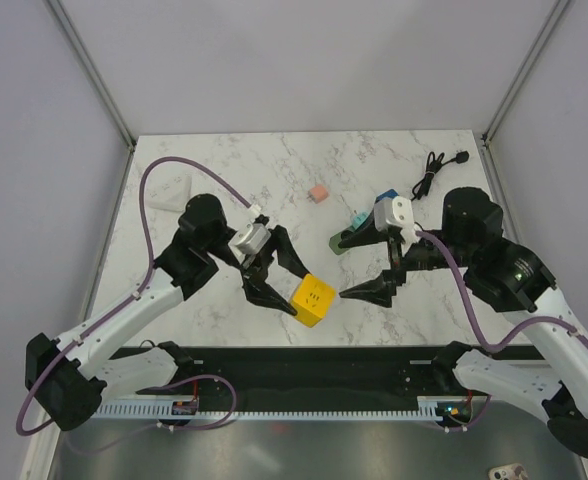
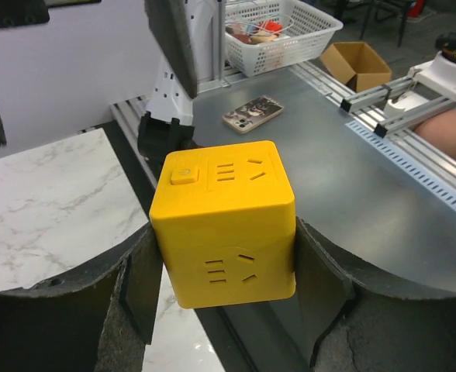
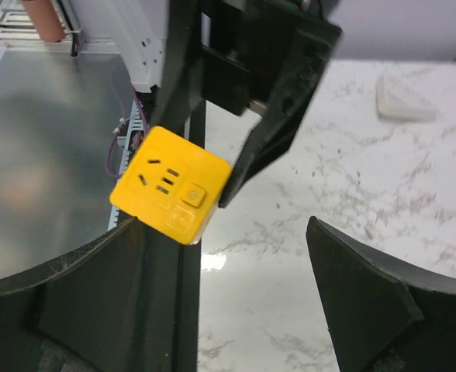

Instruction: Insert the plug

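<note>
**Cube gripped in L, plug lying far back-right, R empty**

The marble table (image 1: 274, 165) is carrying everything, and the L arm (image 1: 134, 300) is reaching in over its near edge. The L gripper (image 1: 300, 290) is clamping the yellow socket cube (image 2: 224, 225) by two opposite sides. The cube is apparently sitting clear of the top, w/ one socket face turned up and another facing the wrist cam. The R gripper (image 1: 340, 268) is hovering just beside the cube, jaws spread wide w/ nothing btwn them. Its cam is looking onto a socket face w/ a small button.

The black cable (image 1: 426, 182) is lying loosely coiled at the far right of the table. The plug (image 1: 461, 157) is sitting at its outer end near the corner, well apart from both grippers. A pink block (image 1: 318, 193) is resting mid-table and prob. isn't involved.

Judging from this, the step in hand is taking the cube from L w/ R.

- For the plug later, the gripper should be pinching the body, not the cable, so the pins aren't swinging.
- It should be gripping across the flat sides, pins pointing out past the fingertips.
- Pin layout is too small to read here, so it needs checking on approach.
- L should be holding the cube steady, one socket face turned toward R.
- The push should be going in straight along the pins, against the grip on the cube, not across it, or the cube may be twisting out.
</note>
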